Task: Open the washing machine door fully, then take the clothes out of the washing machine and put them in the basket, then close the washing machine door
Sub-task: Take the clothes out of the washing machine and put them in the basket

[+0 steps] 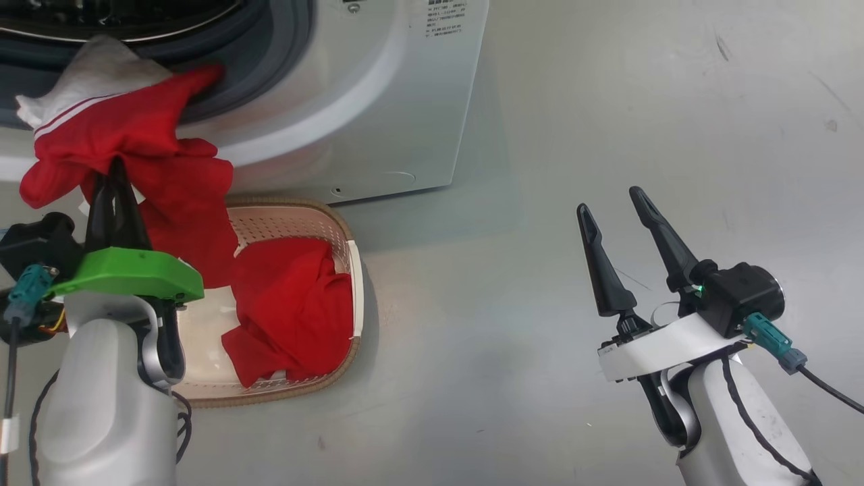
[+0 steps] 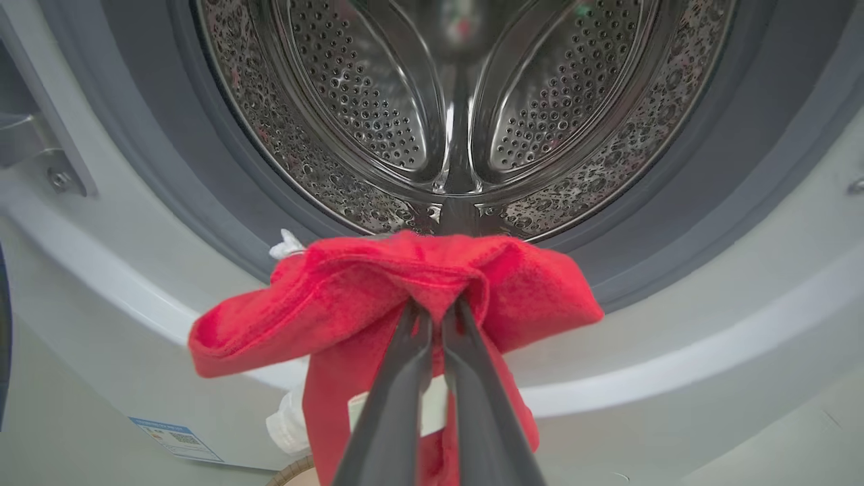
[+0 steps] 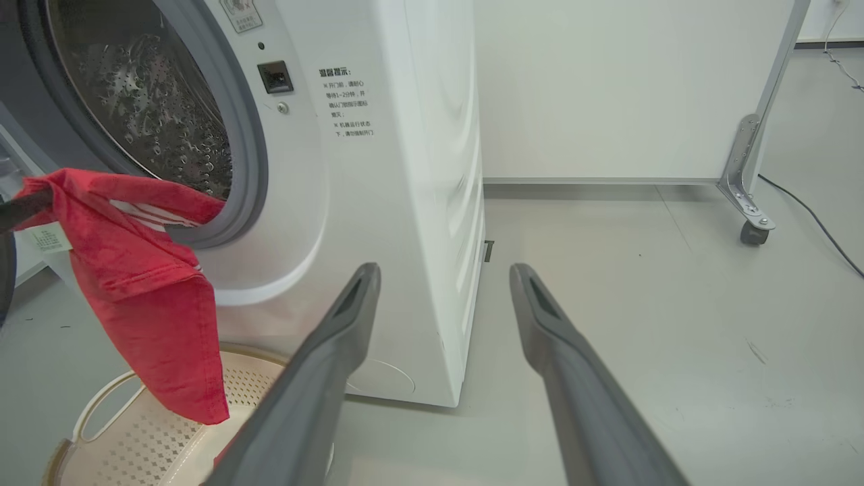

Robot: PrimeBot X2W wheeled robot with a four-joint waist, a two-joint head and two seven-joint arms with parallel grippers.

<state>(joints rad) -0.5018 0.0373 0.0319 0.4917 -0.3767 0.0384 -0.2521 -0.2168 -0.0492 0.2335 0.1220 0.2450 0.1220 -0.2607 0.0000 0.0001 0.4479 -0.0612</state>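
Your left end effector point(image 1: 118, 165) is clamped on the red garment point(image 1: 142, 128), fingers pressed together through a fold. The garment's upper end lies on the gasket point(image 1: 283, 40) at the washing machine's point(image 1: 378, 101) mouth. The rest hangs long-axis down, its tail over the basket's point(image 1: 287, 216) rim nearest the machine. The basket stands on the floor against the machine's front, below and right of your grip, with another red garment point(image 1: 290, 310) inside. Your right end effector point(image 1: 611, 201) hangs spread and empty, well apart. The left arm is nearer, so I judge the carry short: down and rightward.
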